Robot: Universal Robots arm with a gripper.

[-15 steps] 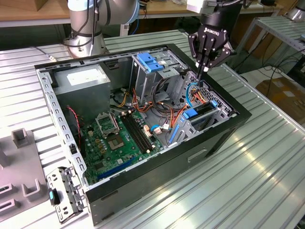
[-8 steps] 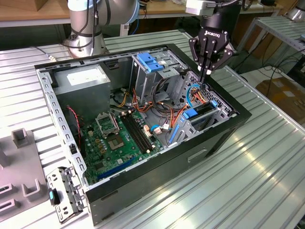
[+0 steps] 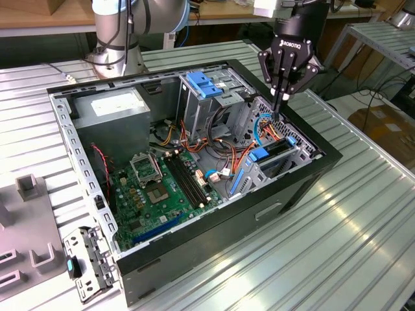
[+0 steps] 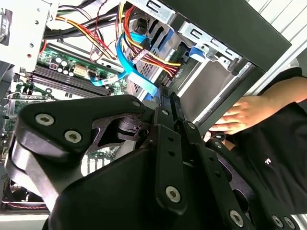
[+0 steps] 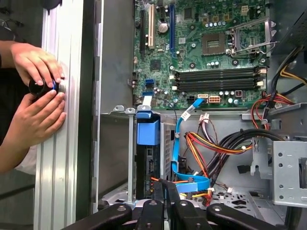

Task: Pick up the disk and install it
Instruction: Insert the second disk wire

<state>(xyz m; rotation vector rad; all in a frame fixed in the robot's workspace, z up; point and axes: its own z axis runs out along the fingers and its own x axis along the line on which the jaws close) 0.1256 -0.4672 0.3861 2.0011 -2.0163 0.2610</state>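
Note:
The disk (image 3: 275,150) sits on edge in the drive cage at the case's corner on the exterior view's right, its dark body framed by blue rail tabs. In the first wrist view the disk (image 5: 146,155) stands in its slot under a blue tab, right beside the fingertips. My gripper (image 3: 280,107) hangs just above that cage and its cables, with its fingers pressed together and nothing between them. The shut gripper (image 5: 165,187) points at the cage floor next to the blue cable. In the second wrist view the gripper (image 4: 170,101) shows the same closed fingers.
The open computer case (image 3: 324,162) lies on a ribbed metal table. Inside are the motherboard (image 3: 155,188), the grey power-supply box (image 3: 117,107), a blue ribbed bracket (image 3: 204,84) and loose cables (image 5: 211,143). A person's hands (image 5: 33,91) rest on the table edge beside the case.

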